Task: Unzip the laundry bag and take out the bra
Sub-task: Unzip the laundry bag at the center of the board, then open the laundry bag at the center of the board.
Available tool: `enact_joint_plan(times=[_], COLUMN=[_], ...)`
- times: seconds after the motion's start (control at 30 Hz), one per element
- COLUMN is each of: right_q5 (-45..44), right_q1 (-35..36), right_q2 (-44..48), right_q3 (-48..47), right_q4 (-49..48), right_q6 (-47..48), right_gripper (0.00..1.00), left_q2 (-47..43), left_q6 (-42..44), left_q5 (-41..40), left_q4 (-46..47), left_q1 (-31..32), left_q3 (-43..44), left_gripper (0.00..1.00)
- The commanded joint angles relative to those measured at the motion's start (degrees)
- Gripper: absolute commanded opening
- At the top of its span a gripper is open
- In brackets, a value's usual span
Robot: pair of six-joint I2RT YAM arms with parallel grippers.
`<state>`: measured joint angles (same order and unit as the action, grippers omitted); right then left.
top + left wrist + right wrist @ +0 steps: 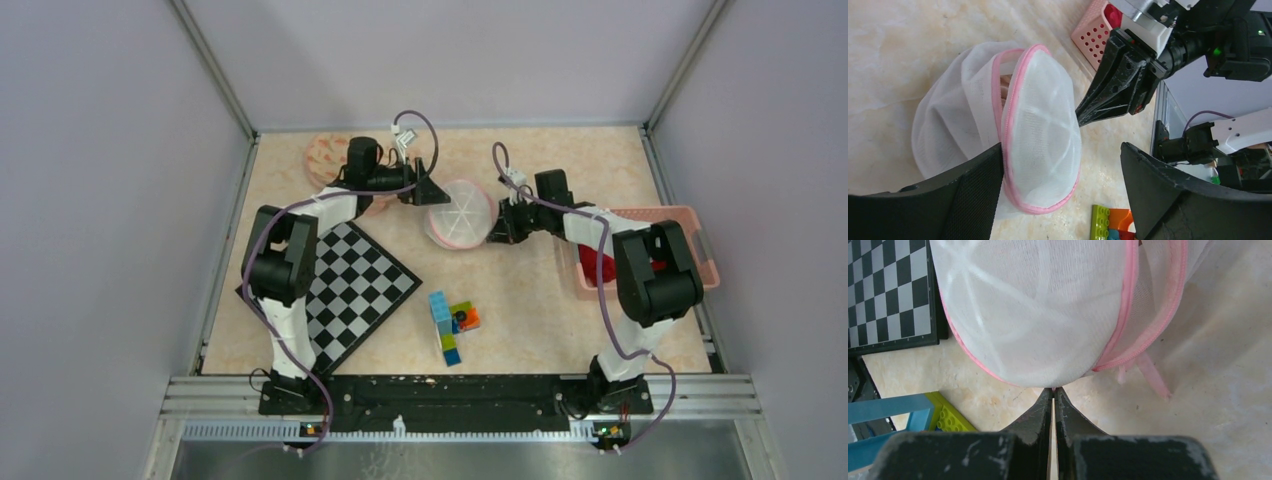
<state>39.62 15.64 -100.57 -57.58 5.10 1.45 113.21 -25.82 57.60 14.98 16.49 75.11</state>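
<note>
The right gripper's fingers [1040,412] are pressed flat together. Their tips touch the bottom seam of the laundry bag [460,212], on the side facing away from the chessboard [355,285]. I can't make out whether a pinch of mesh is caught between them. I take it the right gripper [1053,390] is there as an anchor, so the light bag cannot slide or roll while the other arm works on it.

The left gripper's fingers [973,200] stand wide apart, one on each side of the bag's domed lid and clamped on nothing. The left gripper [1062,150] comes in from the chessboard side. Its spread looks meant to take in the lid's edge or the zip pull, though I can't find the pull in any view.

The bag is white mesh and sits on the table just past the chessboard's far right corner. Its pink zipper [1015,90] is already parted along the top, and a peach sliver [1004,86] shows in the gap. That is probably the bra, which I judge to be inside, but it is too little to be sure.

Toy blocks [452,322] lie just right of the chessboard's near side. A pink basket [700,262] sits well off to its right, out of the way.
</note>
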Motion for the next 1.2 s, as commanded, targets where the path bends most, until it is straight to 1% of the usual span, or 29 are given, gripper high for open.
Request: enact_joint_plan(times=[0.0,0.17,0.3,0.47,0.6,0.73,0.8,0.87,1.0,1.1,1.17], right_q5=[1.6,2.6,3.1,4.2,6.2,8.9,9.5,9.5,9.5,8.8,8.1], right_q1=[0.4,0.4,0.4,0.2,-1.2,-4.3,-5.5,-6.7,-10.2,-11.8,-11.9], right_q2=[-0.4,-0.1,0.8,1.9,4.1,6.9,8.4,10.0,13.1,14.8,15.5], right_q3=[-2.5,-2.9,-3.1,-2.9,-2.6,-2.7,-3.7,-4.7,-5.2,-5.3,-5.3], right_q4=[-2.6,-3.1,-2.9,-1.7,0.1,2.5,5.1,8.1,11.2,11.1,9.5], right_q6=[-1.0,-3.7,-4.0,-3.7,-3.3,-3.0,-2.0,0.4,1.1,0.7,-0.3], right_gripper=[0.00,0.00,0.13,0.23,0.34,0.51,0.58,0.59,0.61,0.61,0.61], left_q2=[-3.2,-6.1,-7.5,-8.7,-9.6,-10.0,-9.8,-9.6,-9.2,-9.3,-9.8], left_q6=[-0.6,4.1,7.3,8.9,10.1,13.3,14.5,15.4,18.7,22.2,21.5], left_q5=[3.4,3.6,3.3,3.8,4.3,5.0,5.3,5.9,7.2,7.8,7.2], left_q4=[3.8,2.0,0.0,-0.6,-0.6,-1.1,-1.5,-1.9,-4.2,-7.1,-6.5], left_q1=[1.6,3.2,3.8,4.6,5.6,7.7,8.9,10.0,12.2,13.6,13.7], left_q3=[2.0,1.9,2.1,2.3,2.8,2.9,3.2,3.8,5.2,5.4,4.4], left_gripper=[0.86,0.84,0.83,0.84,0.84,0.85,0.85,0.85,0.85,0.85,0.86])
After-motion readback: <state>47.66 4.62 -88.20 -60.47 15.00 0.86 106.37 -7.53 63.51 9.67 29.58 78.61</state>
